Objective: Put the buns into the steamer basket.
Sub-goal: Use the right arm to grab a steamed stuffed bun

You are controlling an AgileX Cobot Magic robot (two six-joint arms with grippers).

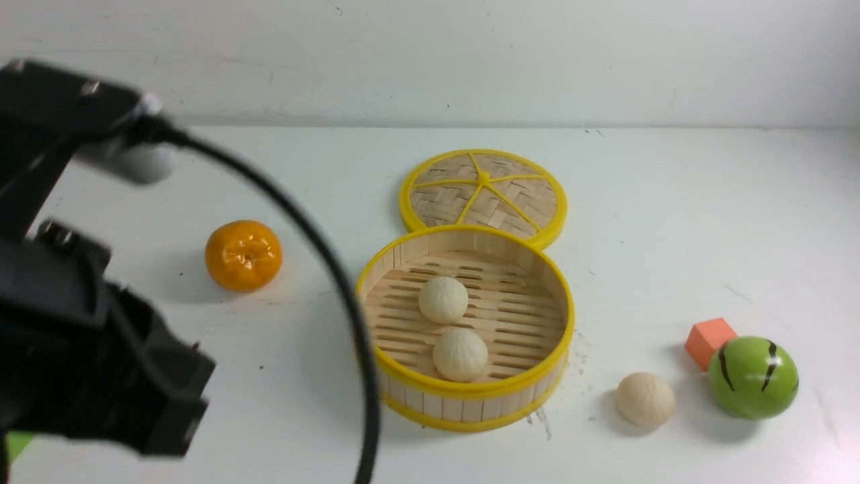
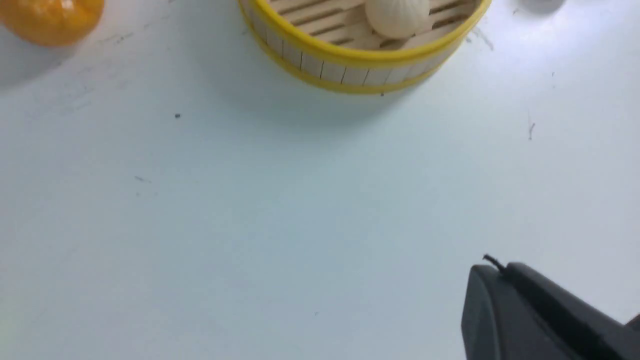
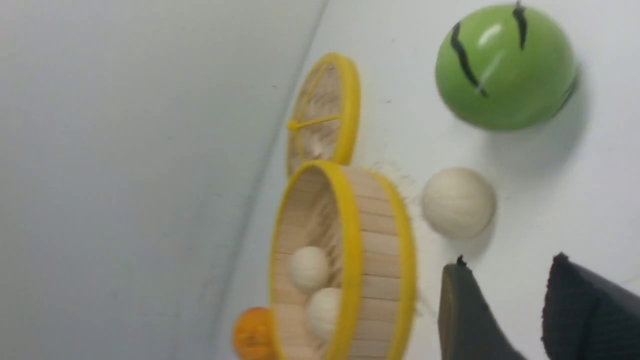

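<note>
The steamer basket [image 1: 470,393], pale slats with yellow rims, stands mid-table and holds two cream buns [image 1: 443,300] [image 1: 460,354]. A third bun [image 1: 645,400] lies on the table to the basket's right. My left gripper [image 2: 500,272] is shut on nothing, hovering over bare table on the near side of the basket [image 2: 350,55]. In the right wrist view my right gripper [image 3: 509,264] is open and empty, close to the loose bun [image 3: 458,202], which sits just beyond its fingertips beside the basket wall [image 3: 380,240]. The right gripper is out of the front view.
The woven lid [image 1: 484,191] lies flat behind the basket. An orange [image 1: 243,255] sits to the left. A green striped ball [image 1: 752,376] and a small orange cube [image 1: 709,339] are right of the loose bun. My left arm [image 1: 87,356] and its cable [image 1: 336,269] fill the left foreground.
</note>
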